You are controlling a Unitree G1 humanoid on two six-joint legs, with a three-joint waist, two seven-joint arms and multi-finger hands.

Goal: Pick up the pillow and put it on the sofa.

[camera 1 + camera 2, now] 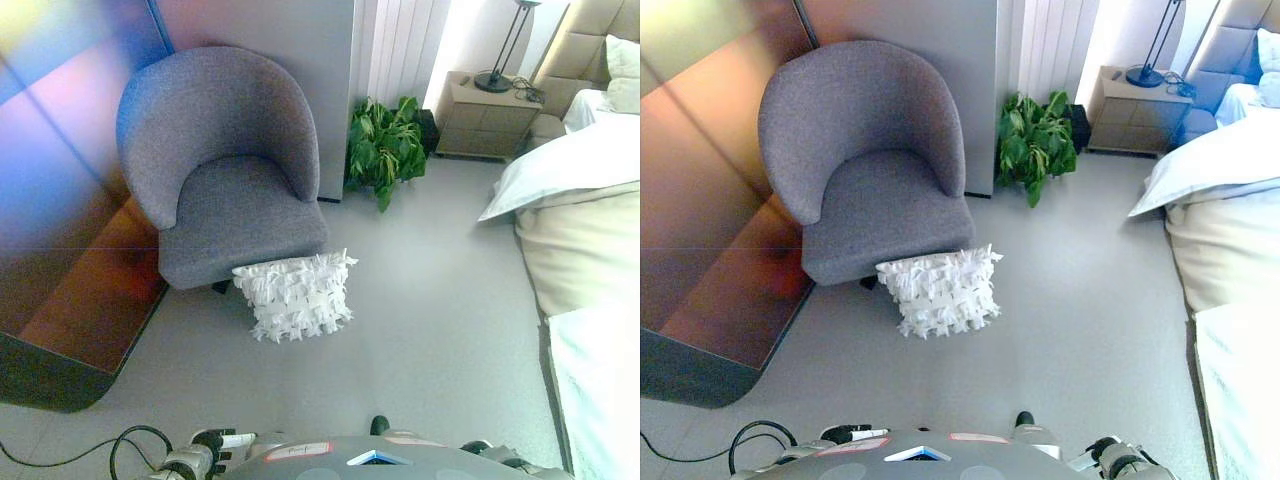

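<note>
A white ruffled pillow (pixel 295 296) stands on the grey floor, leaning against the front of a grey armchair (pixel 225 165). The chair's seat (pixel 885 210) has nothing on it. My left hand (pixel 222 441) shows only partly at the bottom edge, low and well short of the pillow. My right hand (pixel 1114 457) shows only partly at the bottom right edge, also far from the pillow. Neither hand touches anything.
A green potted plant (pixel 385 145) stands right of the chair by the wall. A bed (pixel 590 230) with white bedding fills the right side. A nightstand (pixel 485 115) with a lamp stands at the back. A brown panel (pixel 80 290) runs along the left.
</note>
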